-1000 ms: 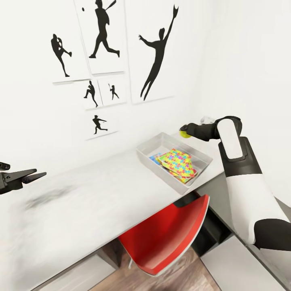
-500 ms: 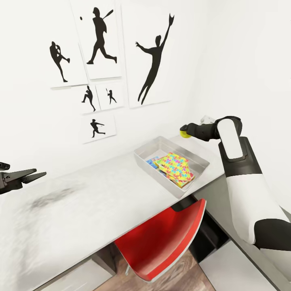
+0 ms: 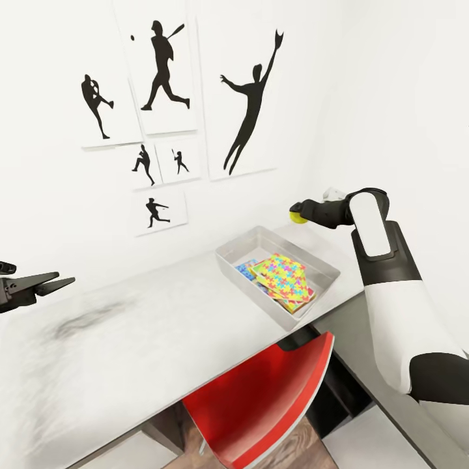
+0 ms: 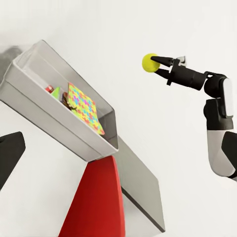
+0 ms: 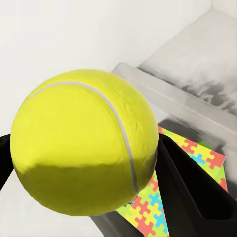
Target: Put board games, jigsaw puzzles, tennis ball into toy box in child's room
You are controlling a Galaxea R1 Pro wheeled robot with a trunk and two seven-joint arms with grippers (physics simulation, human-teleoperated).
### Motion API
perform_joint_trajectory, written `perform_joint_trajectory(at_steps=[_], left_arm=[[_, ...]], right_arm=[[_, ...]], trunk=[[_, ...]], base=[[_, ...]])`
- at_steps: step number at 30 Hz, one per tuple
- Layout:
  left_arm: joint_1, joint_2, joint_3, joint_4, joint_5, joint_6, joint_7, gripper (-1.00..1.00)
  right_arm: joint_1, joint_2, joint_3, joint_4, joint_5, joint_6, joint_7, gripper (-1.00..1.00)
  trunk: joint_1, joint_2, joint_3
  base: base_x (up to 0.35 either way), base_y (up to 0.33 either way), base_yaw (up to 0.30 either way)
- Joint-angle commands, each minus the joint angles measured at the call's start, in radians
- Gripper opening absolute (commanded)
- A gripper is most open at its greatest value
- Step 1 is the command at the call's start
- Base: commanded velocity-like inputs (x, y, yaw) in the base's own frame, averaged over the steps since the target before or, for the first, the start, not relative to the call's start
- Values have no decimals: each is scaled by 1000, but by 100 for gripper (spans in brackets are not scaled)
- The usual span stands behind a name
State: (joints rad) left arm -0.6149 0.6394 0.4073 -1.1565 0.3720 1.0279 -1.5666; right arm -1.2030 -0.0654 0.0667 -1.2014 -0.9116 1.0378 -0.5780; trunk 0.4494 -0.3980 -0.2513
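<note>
The yellow-green tennis ball [image 3: 299, 216] hangs in the air with my right gripper [image 3: 295, 212] shut on it, above the far right corner of the toy box [image 3: 229, 264]. Seen from the right wrist, the ball [image 5: 84, 148] sits between dark fingers [image 5: 195, 195], with the box rim [image 5: 163, 94] beyond it. A jigsaw puzzle [image 3: 283, 273] lies on top inside the box, and a blue game box [image 3: 245, 267] peeks out beneath it. My left gripper [image 3: 55, 282] hovers open and empty over the table's [image 3: 150, 312] left end. The left wrist view shows the ball [image 4: 149, 62] and box [image 4: 54, 118].
A red chair [image 3: 267, 397] is tucked under the table just in front of the toy box. Black sports-silhouette pictures [image 3: 247, 104] hang on the white wall behind. A lower grey cabinet top [image 3: 345, 326] runs under my right arm.
The head view has shifted slightly. My right gripper holds the ball in nearly the same spot over the box. The left arm has not moved.
</note>
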Motion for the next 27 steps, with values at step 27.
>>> perform_joint_trajectory(at_steps=[27], left_arm=[[-1,0,-1,0,-1,11,-4,100]], right_arm=[[-1,-1,2,2,-12,2,-11,-100]], trunk=[[1,-2,-2]], base=[[86,-44,0]])
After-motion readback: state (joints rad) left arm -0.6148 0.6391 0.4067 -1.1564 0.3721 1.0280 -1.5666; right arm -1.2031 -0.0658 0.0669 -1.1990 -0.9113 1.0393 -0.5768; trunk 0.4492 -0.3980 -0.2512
